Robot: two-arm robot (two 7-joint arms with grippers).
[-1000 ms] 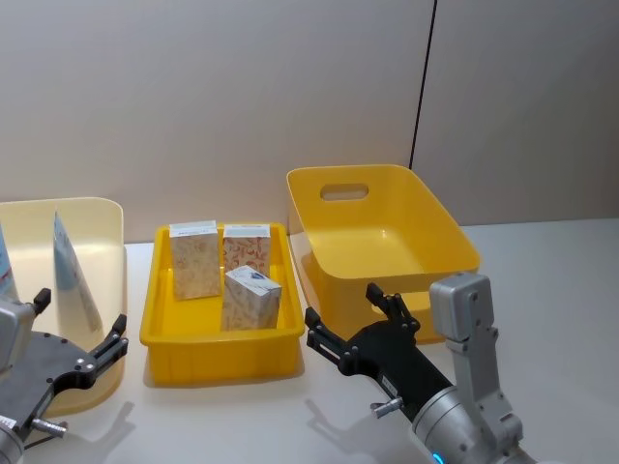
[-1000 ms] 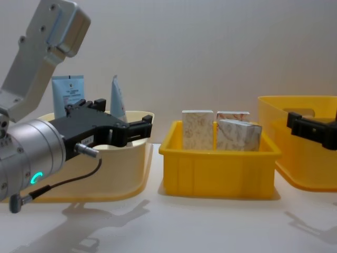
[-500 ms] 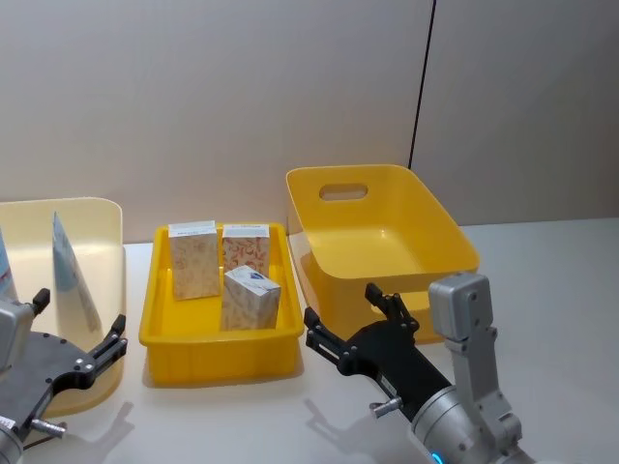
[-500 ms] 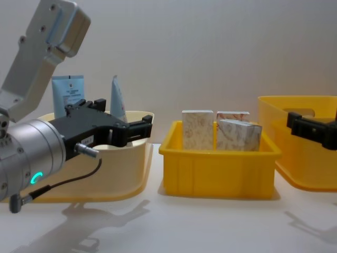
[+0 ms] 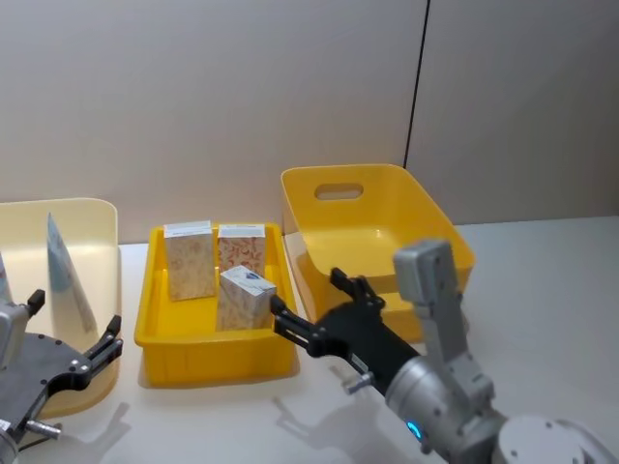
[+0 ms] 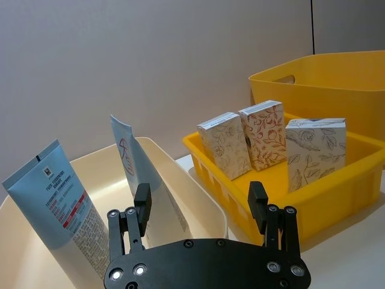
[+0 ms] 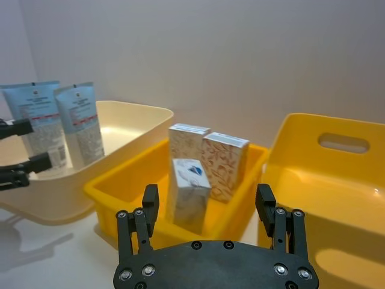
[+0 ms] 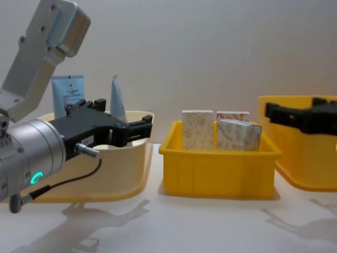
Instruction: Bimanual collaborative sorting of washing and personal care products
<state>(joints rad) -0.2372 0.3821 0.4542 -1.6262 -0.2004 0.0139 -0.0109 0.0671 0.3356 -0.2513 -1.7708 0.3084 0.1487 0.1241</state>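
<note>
The left gripper point(image 6: 200, 197) is held open-fingered and empty by the cream bin point(image 5: 77, 205), where two tubes point(image 6: 57, 195) are stood; their print, seen closest in the left wrist view, cannot be read. Three floral cartons point(image 5: 190, 259) are stood in the tray point(image 5: 213, 353), a blue mark shown on the front one's top in the head view. The right gripper point(image 5: 308, 294) is held spread, empty, at the tray's right end, beside the yellow bin point(image 5: 387, 193).

We see light blue tubes point(image 6: 55, 200) with dark print, a beige floral carton point(image 6: 224, 145), a red floral carton point(image 6: 264, 135), a grey-leaved carton point(image 6: 314, 151), a yellow tray point(image 6: 338, 191), a yellow bin point(image 6: 337, 85), a cream bin point(image 6: 202, 198).
</note>
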